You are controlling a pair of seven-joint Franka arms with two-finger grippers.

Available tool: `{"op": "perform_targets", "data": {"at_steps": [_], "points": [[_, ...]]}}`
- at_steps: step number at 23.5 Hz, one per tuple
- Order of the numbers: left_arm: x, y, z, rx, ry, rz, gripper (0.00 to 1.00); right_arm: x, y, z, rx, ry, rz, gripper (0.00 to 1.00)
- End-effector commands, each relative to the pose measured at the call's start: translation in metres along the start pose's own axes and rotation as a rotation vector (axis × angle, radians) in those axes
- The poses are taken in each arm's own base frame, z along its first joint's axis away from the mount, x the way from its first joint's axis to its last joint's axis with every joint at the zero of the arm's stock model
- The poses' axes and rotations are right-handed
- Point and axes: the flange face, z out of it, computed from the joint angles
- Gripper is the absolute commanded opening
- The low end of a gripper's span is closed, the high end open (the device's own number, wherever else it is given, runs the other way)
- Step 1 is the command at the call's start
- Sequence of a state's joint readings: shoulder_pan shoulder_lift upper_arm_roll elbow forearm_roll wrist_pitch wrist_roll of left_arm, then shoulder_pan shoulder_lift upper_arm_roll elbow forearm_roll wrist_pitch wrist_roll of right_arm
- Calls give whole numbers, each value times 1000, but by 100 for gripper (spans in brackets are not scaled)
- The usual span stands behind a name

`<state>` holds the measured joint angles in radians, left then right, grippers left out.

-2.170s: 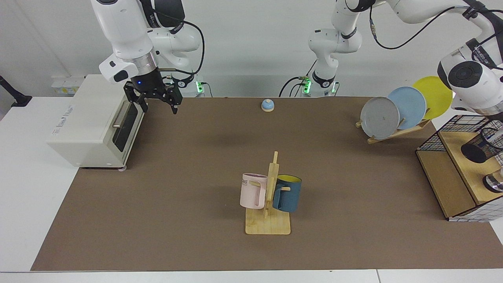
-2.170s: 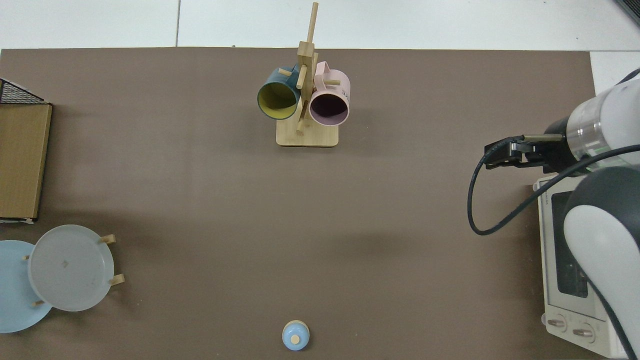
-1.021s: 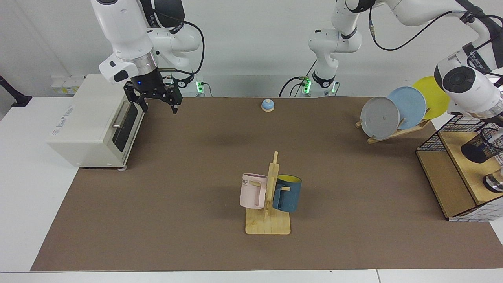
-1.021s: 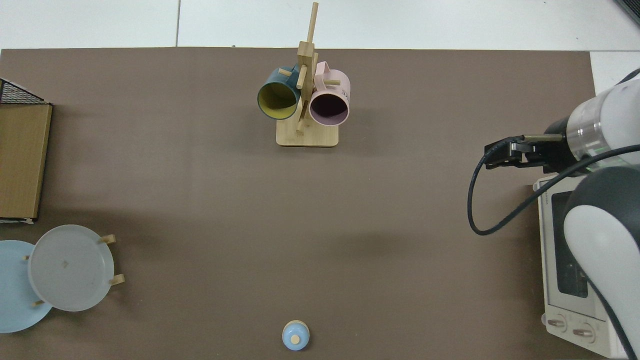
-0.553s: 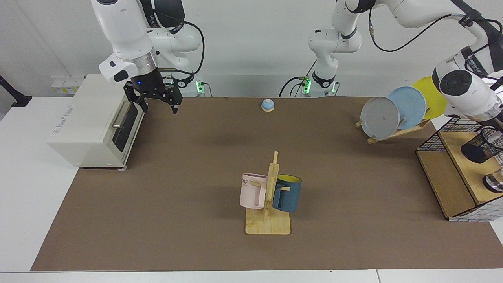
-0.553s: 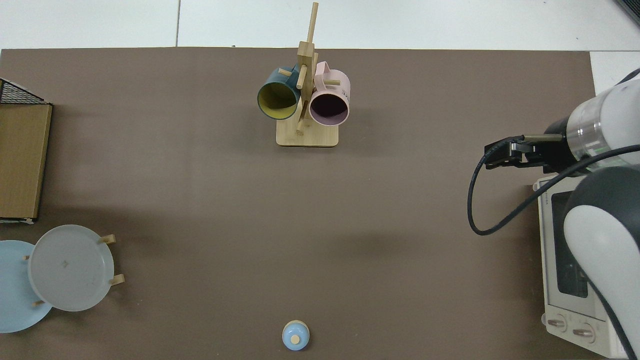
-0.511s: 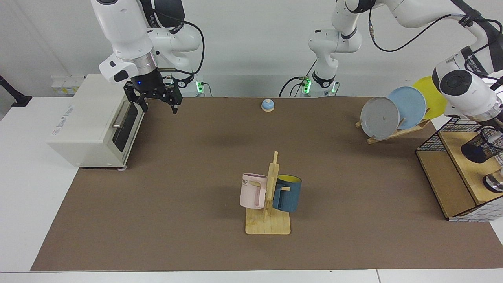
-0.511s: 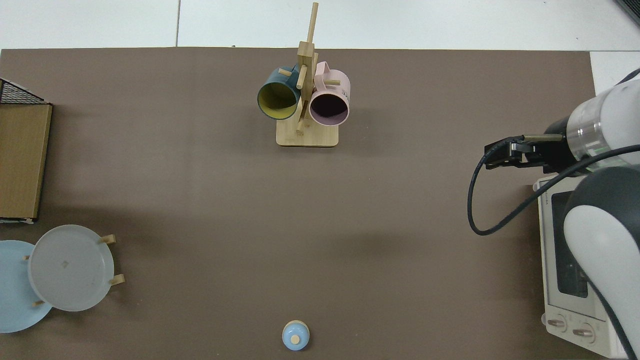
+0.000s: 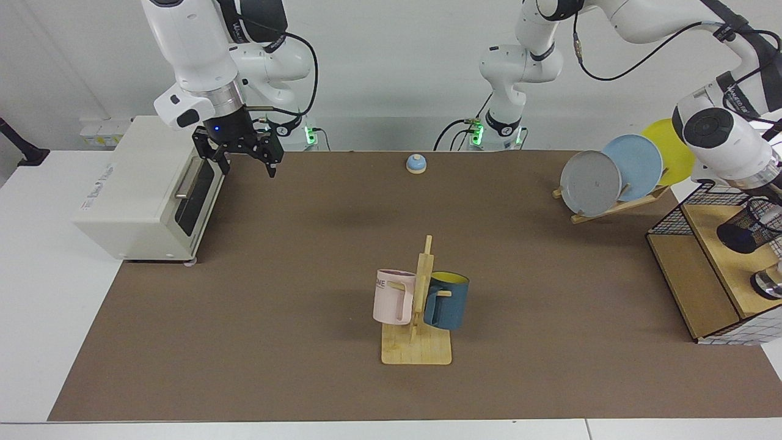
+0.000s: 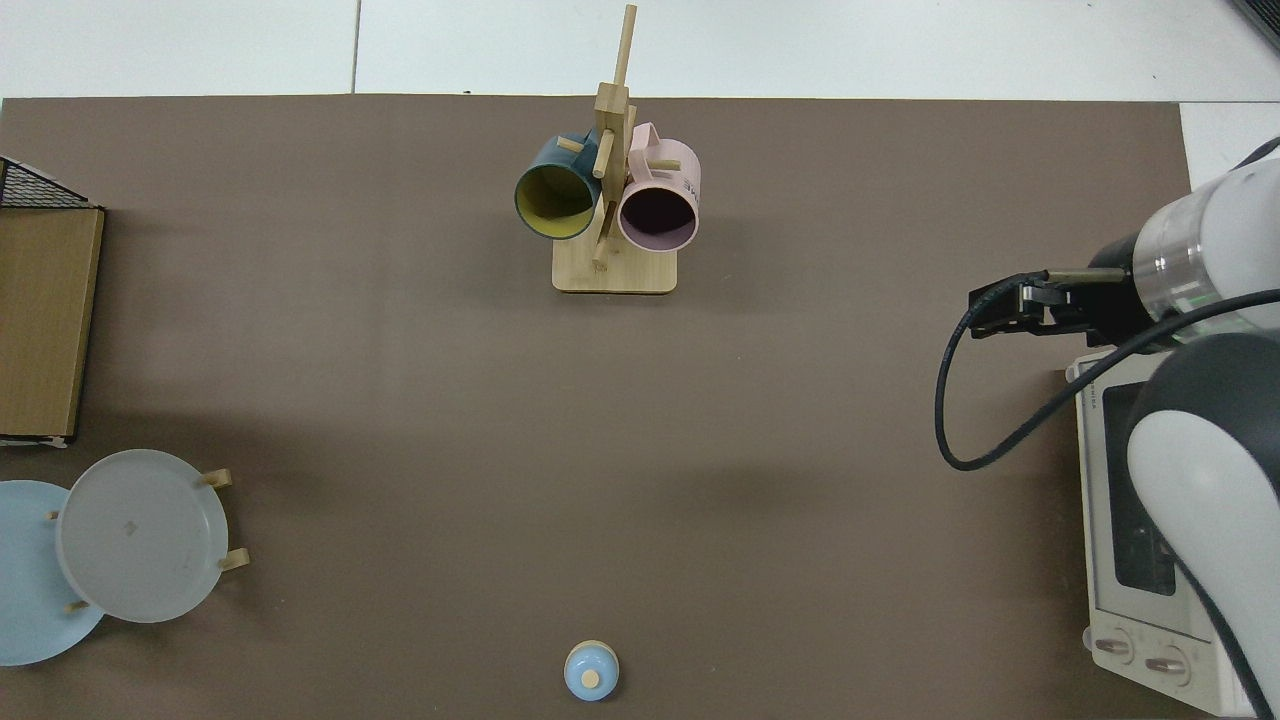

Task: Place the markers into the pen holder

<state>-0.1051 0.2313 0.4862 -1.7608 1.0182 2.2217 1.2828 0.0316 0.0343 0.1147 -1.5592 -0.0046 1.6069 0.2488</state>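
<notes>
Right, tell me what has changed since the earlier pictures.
The left arm has swung slightly toward the table's middle, covering more of the yellow plate. Its hand, at the pen holder, is mostly cut off. The right hand waits open by the oven. Nothing else moved.

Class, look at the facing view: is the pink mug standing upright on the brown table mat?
No. The pink mug hangs by its handle from a peg of the wooden mug rack, beside the dark blue mug.
</notes>
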Motion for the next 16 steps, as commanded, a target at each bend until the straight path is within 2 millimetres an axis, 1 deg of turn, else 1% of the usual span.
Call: {"op": "perform_targets", "data": {"at_steps": [1,4,5,6,8,9,16], "points": [[1,2,2,18,-5,-10,20,-4,1,0,3,11,19,100],[0,3,3,16,-6,-10,21,-3,1,0,3,12,19,100],[0,3,3,16,-6,-10,23,-3,1,0,3,12,19,100],[0,3,3,16,-6,-11,26,-4,1,0,3,11,19,100],[-1,3,4,16,-6,-13,36,-3,1,0,4,12,19,100],[-1,3,4,16,-6,-13,38,-3,1,0,3,12,19,100],[-2,3,4,16,-7,-14,39,-3,1,0,3,12,19,100]]}}
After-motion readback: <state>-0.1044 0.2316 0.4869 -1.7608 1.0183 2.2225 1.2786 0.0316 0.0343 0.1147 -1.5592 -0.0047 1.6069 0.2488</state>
